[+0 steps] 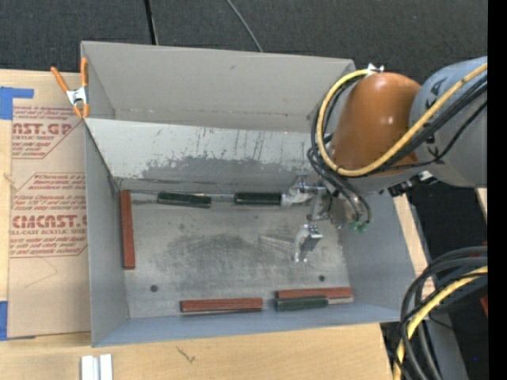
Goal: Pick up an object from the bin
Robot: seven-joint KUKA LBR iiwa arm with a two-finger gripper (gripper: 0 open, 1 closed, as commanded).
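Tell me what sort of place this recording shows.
Probably a robotics lab or workshop test cell: a cabled robot arm reaches into a grey metal bin on a light wooden bench, and the bin holds a few plain brown bars and dark green bars.

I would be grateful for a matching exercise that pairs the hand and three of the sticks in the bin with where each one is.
Things:
1. hand
2. red-brown stick running front to back
3. leftmost dark green stick
4. red-brown stick beside a short green stick

Places in the bin:
A. along the back wall
B. front right corner
C. along the left wall
D. over bare floor, right of the middle

Pairs: 1-D, 2-C, 3-A, 4-B
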